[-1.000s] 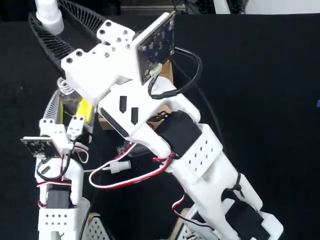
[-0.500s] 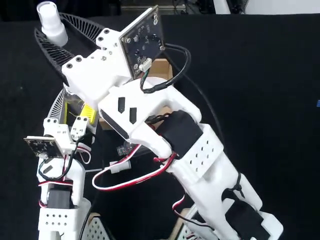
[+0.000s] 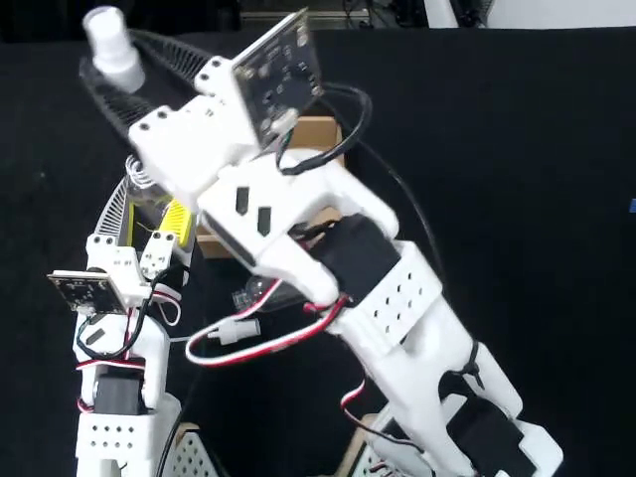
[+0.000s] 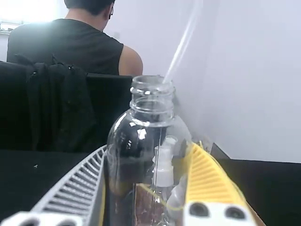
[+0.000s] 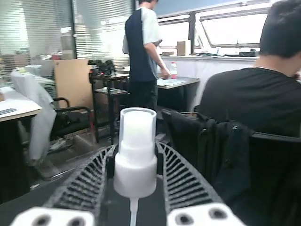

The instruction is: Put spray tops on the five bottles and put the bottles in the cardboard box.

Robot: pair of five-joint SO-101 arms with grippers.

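Observation:
My right gripper is shut on a white spray top, held high at the far left of the table; the wrist view has the spray top upright between the black ribbed fingers. Below it, my left gripper is shut on a clear bottle with an open neck. In the left wrist view the bottle stands between a grey finger and a yellow finger, and the top's thin dip tube slants down into its neck. The cardboard box sits behind the right arm, mostly hidden.
The right arm's white body with red and white cables crosses the middle of the black table. Through the bottle a white spray top shows beyond it. People sit and stand in the room behind.
The right arm's wrist has turned and carried the spray top slightly down and to the right, over the bottle. The left arm and its bottle have kept nearly still.

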